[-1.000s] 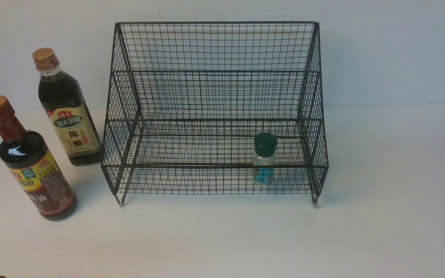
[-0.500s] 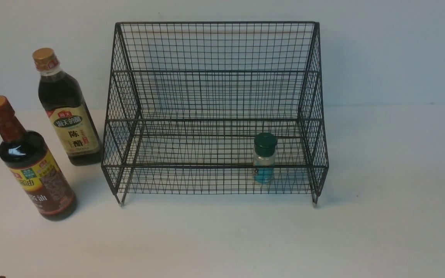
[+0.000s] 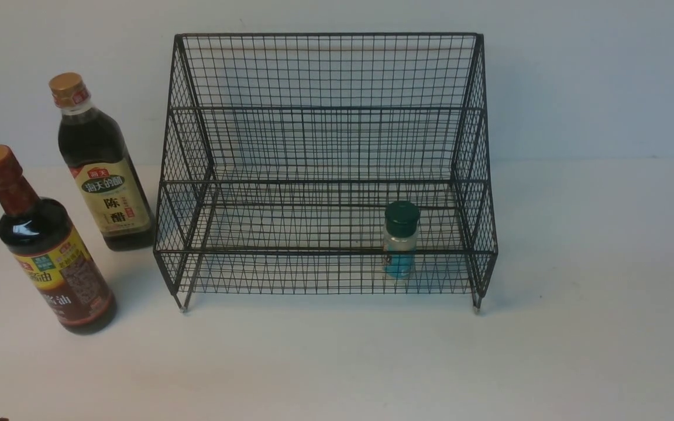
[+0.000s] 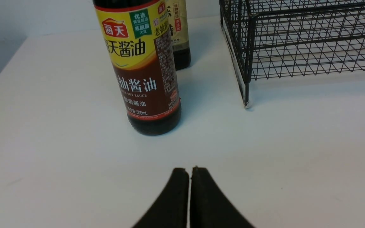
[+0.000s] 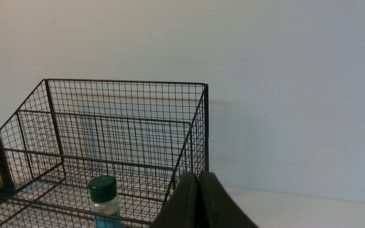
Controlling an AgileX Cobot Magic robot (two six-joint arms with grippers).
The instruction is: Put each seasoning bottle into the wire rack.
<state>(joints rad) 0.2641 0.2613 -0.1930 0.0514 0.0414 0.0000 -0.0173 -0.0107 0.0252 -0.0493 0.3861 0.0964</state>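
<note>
Approx. 1 of 3 bottles done, by my read. The small shaker jar (image 3: pixel 400 240) w/ its green cap is in the wire rack (image 3: pixel 325 252), lower near tier, toward the rack's right end. 2 left to do: the soy sauce bottle (image 3: pixel 56 269) & the vinegar bottle (image 3: pixel 106 175), both on the table (image 3: pixel 325 362) outside the rack, to its left. Soy is farther left & nearer the robot; vinegar is on the far side of it, just beside the rack's left side.

Orientation: all 3 stand upright, long axis vertical, caps up, bases down. The 2 tall ones only look slanted in the front view, prob. lens/cam angle. Labels on both face roughly the near side. Rack's long axis runs left-right, open side near, tall grid back on the far side, feet down.

Grippers: left gripper (image 4: pixel 190 172) has its tips pressed together, nothing btwn them, w/ the soy bottle ahead & apart from it. Right gripper (image 5: pixel 197 177) is likewise closed up, nothing pinched.

Next prob. = left arm takes soy or vinegar; jaws need to spread first, then lift high enough to clear the rack's near rail & keep the bottle vertical.
</note>
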